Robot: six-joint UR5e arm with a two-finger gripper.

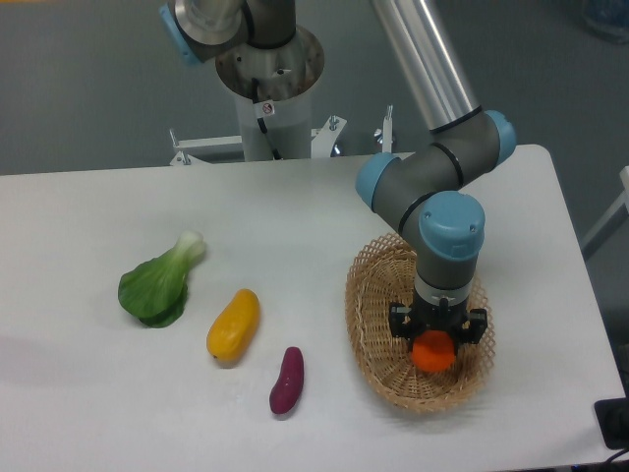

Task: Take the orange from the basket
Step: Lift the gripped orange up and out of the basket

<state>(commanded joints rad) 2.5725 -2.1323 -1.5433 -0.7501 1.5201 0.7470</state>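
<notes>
The orange [432,352] is a small bright-orange round fruit inside the tan woven basket [371,324], which sits at the right front of the white table. My gripper [436,342] points straight down into the basket, with its black fingers on either side of the orange. The fingers look closed against the orange. The orange's top is hidden under the gripper body. I cannot tell whether the orange rests on the basket floor or is slightly raised.
A yellow-orange mango-like fruit [234,324], a purple sweet potato [287,381] and a green bok choy [159,283] lie on the table left of the basket. The robot base [267,79] stands behind the table. The table's right edge is close to the basket.
</notes>
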